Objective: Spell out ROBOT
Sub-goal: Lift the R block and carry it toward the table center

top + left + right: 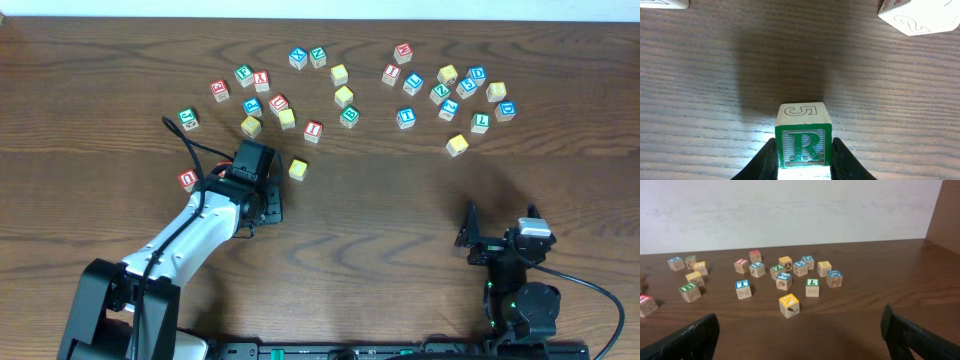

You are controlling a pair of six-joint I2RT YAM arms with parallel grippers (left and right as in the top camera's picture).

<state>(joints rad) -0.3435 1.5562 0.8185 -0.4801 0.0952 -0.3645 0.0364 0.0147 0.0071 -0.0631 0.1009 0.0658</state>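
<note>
We see a table (715,75) of dark wood, finely grained and streaked, with a dull sheen. The R cube (802,142) is pale, smooth wood with a green printed face of ribbed lines. The fingers (765,161) look like matt black plastic, though we see them too close to be sure. The left arm (190,235) has a smooth white shell, faintly glossy.
</note>
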